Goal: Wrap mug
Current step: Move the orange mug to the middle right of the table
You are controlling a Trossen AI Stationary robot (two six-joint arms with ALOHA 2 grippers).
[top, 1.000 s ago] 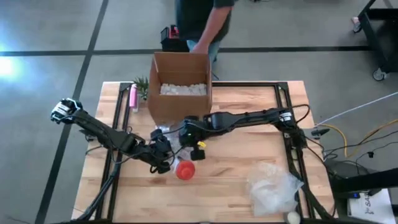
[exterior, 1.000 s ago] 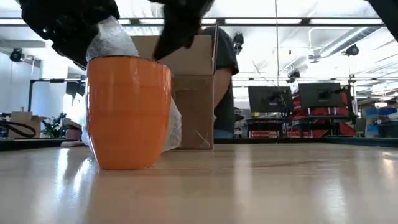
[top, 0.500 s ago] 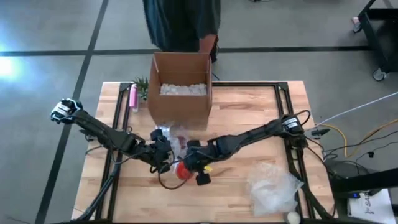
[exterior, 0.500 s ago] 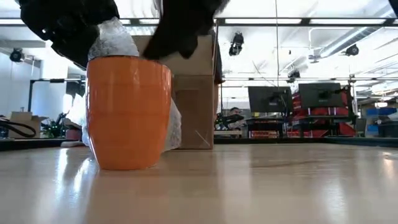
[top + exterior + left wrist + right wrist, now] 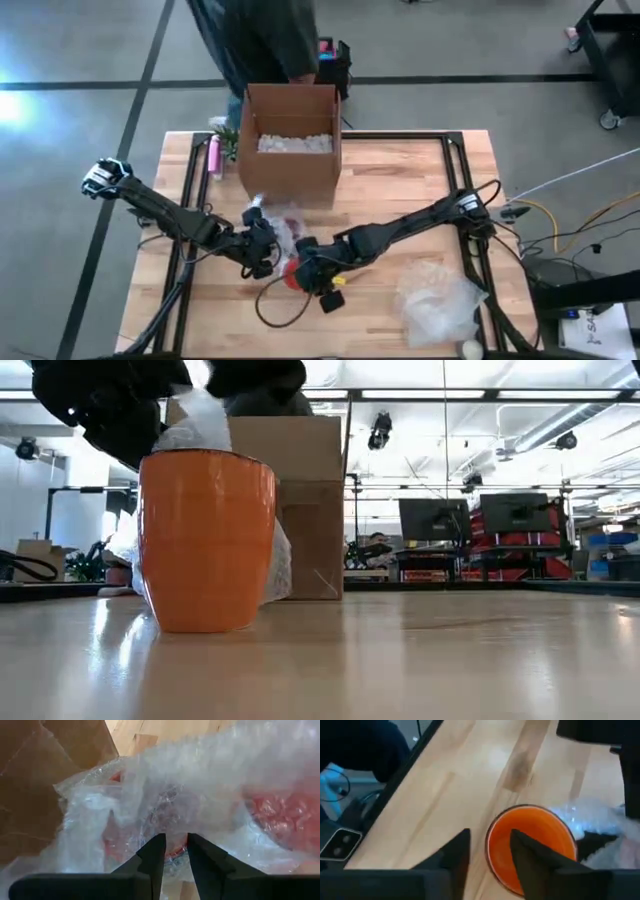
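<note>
Upright, the orange mug (image 5: 207, 540) stands on the table (image 5: 400, 200) with its mouth up and its long axis vertical; its handle cannot be seen. It sits in front of the box (image 5: 290, 140), nearer the front edge, with bare wood open to the right of it toward a loose plastic heap (image 5: 440, 300). Bubble wrap (image 5: 195, 430) rises above the mug's rim and hangs down behind it on the box side. The left gripper (image 5: 173, 852) is at the mug's left, its fingers nearly together, pinching the wrap. The right gripper (image 5: 490, 847) hangs just above the mug's mouth, fingers apart, one over the rim. A person (image 5: 265, 40) stands behind the box.
</note>
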